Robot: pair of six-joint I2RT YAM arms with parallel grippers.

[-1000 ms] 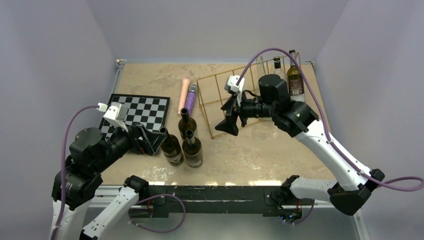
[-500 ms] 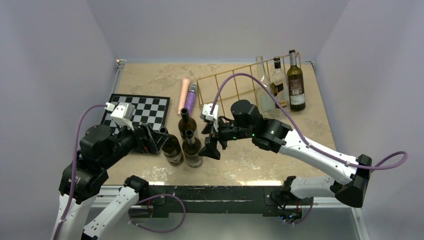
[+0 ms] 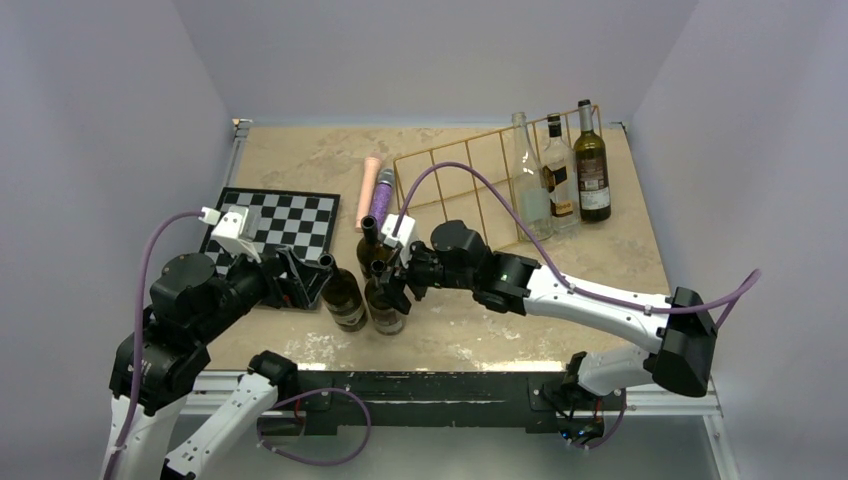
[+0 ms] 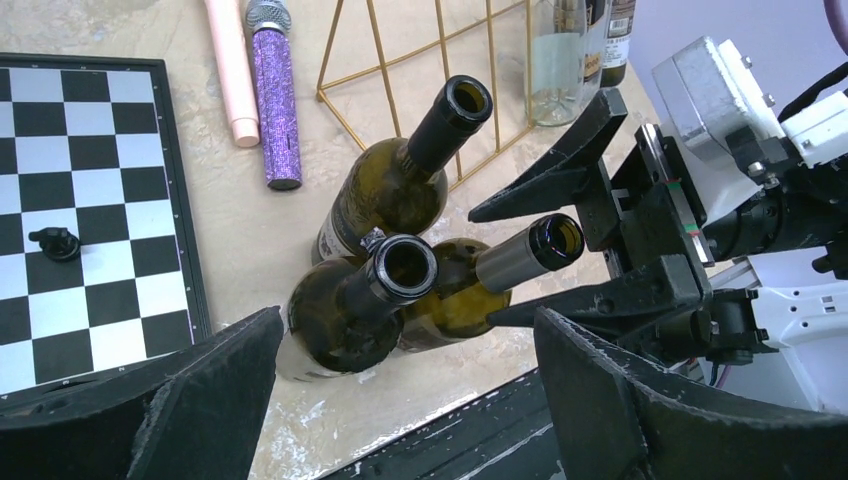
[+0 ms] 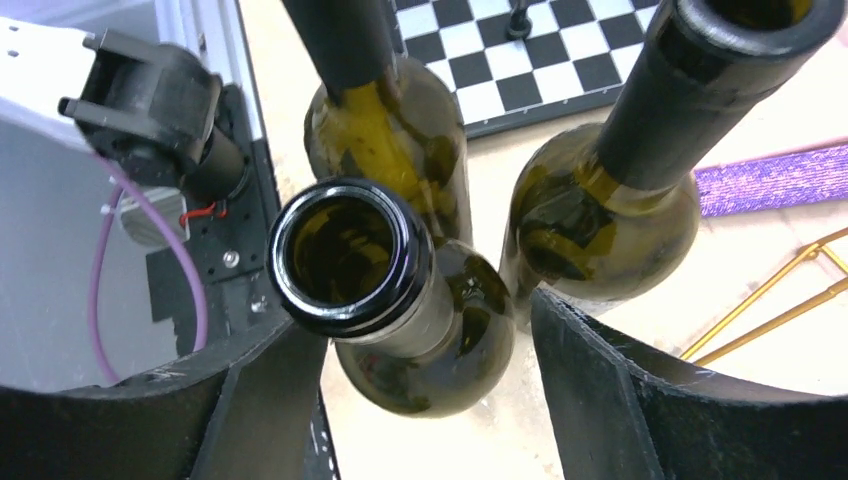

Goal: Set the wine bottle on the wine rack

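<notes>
Three dark green wine bottles stand together near the table's front. The front right bottle (image 3: 386, 305) has a silver neck (image 4: 528, 252). My right gripper (image 3: 391, 283) is open, and its jaws straddle this bottle (image 5: 430, 345) at neck height without touching. My left gripper (image 3: 312, 280) is open and empty beside the left bottle (image 3: 345, 298), which lies between its jaws in the left wrist view (image 4: 350, 320). The third bottle (image 3: 373, 248) stands behind them. The golden wire wine rack (image 3: 470, 185) stands at the back, empty.
A chessboard (image 3: 285, 222) with one black piece (image 4: 55, 242) lies to the left. A pink tube (image 3: 370, 190) and a purple microphone (image 3: 381, 200) lie beside the rack. Three more bottles (image 3: 556, 165) stand behind the rack's right end. The table's front rail (image 3: 430, 385) is near.
My right arm has swung from in front of the rack down and left to the front bottles, its jaws now around the silver-necked one. The left arm has barely moved.
</notes>
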